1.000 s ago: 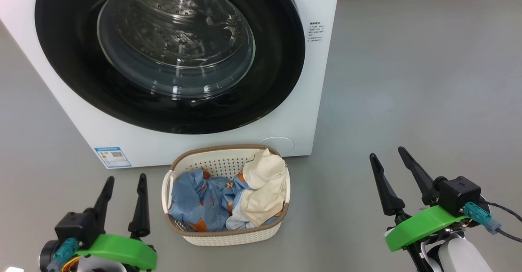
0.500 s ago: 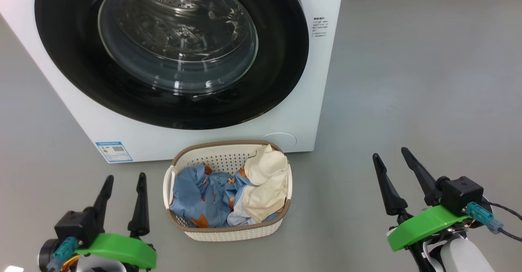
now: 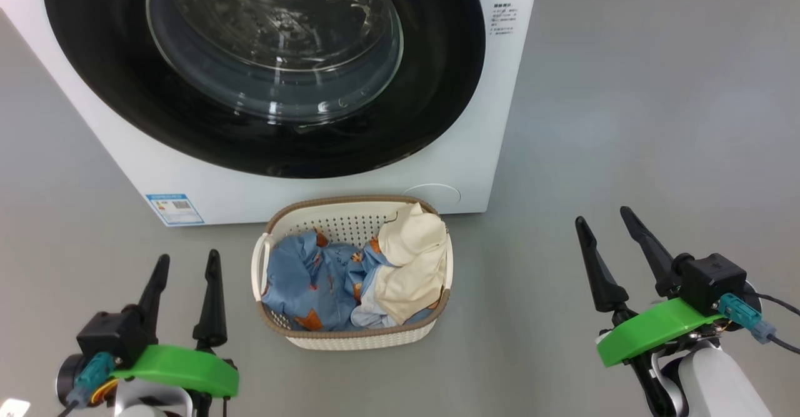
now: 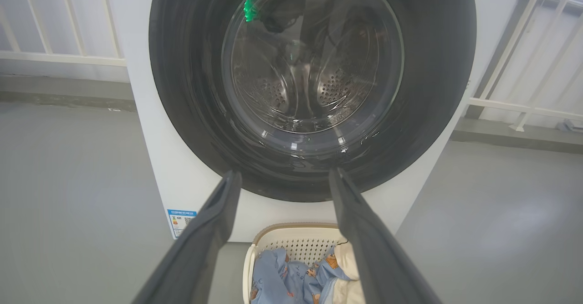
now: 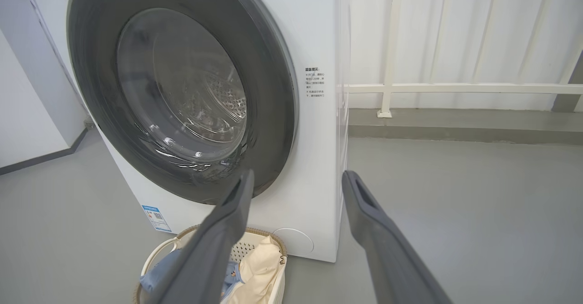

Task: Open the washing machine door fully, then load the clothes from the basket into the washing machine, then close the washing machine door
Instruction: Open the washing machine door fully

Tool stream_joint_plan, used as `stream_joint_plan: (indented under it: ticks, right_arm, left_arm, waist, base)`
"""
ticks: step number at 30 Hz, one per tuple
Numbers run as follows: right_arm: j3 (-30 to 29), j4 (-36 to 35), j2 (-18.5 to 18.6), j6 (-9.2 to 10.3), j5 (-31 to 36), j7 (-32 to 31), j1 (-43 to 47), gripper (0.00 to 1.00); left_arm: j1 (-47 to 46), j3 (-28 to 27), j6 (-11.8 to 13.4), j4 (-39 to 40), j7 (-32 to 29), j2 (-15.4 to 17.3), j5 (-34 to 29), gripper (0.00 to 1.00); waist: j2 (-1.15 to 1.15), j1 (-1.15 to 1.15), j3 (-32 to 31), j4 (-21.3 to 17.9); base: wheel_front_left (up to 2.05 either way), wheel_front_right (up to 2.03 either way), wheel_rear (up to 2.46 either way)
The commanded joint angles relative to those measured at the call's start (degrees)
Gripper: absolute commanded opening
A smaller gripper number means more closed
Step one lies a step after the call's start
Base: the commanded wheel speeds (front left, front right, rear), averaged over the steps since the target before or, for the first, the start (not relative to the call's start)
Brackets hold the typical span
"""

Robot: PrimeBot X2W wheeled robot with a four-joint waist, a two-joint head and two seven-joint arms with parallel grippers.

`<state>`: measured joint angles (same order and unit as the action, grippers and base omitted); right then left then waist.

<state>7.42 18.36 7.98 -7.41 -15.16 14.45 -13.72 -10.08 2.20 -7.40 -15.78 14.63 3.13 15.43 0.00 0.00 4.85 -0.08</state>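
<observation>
**Fig. 1: Door slightly ajar, load waiting, both grippers free**

Head view. The washing machine door (image 3: 437,92) stood only slightly ajar on the white washing machine (image 3: 494,154), so step 1 (opening) was judged not yet done. The basket (image 3: 356,340) stood on the floor just in front of the machine, below the door, w/ the clothes (image 3: 312,279) heaped inside: blue printed cloth to the left, cream cloth to the right. The left gripper (image 3: 189,256) and right gripper (image 3: 602,215) hung low on either side of the basket, well apart from it, fingers spread and holding nothing.

Technique: no handle or catch could be made out on the black rim, so the pull edge should be found first. A finger hooked behind that edge and drawn along the door's arc, not straight back, would prob. suit. The basket sat close under the door; the swing looked likely to pass above it, but this needs checking. Glossy rim and glass prob. slippery for fingertips.

Surroundings: smooth grey floor (image 3: 625,92); white railing (image 5: 455,87) and pale wall behind the machine in the wrist views; small blue label (image 3: 175,209) at the lower front corner
</observation>
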Motion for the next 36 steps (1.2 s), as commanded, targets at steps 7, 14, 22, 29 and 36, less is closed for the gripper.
stream_joint_plan:
  ticks: [7, 14, 22, 29, 36]
  right_arm:
    - [-0.3, -0.5, 1.8, -0.08, -0.1, 0.5, -5.5, 1.00]
    - [-3.4, 1.1, 3.1, -0.08, -2.4, 0.5, -12.0, 0.16]
    - [-4.4, 2.9, 5.6, -0.08, -7.4, 0.5, -19.8, 0.00]
    - [-3.6, 2.9, 9.2, -0.08, -14.5, -0.4, -26.6, 0.00]
    - [-2.5, 2.7, 12.5, -0.08, -21.9, -3.4, -32.7, 0.00]
  left_arm:
    - [-4.1, -1.7, -0.1, 2.0, 0.4, 1.7, -0.1, 1.00]
    - [-5.7, -0.8, -0.1, 3.4, 0.4, 2.5, 0.5, 1.00]
    - [-7.1, -0.2, -0.1, 4.2, 0.4, 3.2, 1.0, 1.00]
    - [-8.1, -0.2, -0.1, 4.7, 0.4, 3.3, 1.3, 1.00]
    - [-9.2, 0.4, -0.1, 6.5, 0.4, 2.9, 2.0, 1.00]
  waist:
    - [0.00, 0.00, 3.2, 0.6]
    - [0.00, 0.00, 6.9, 1.7]
    - [0.00, 0.00, 10.5, 3.9]
    - [0.00, 0.00, 13.1, 5.5]
    - [0.00, 0.00, 15.6, 6.8]
  base:
    - [0.00, 0.00, 0.00]
    - [0.00, 0.00, 0.00]
    - [0.00, 0.00, 0.00]
    - [0.00, 0.00, 0.00]
    - [0.00, 0.00, 0.00]
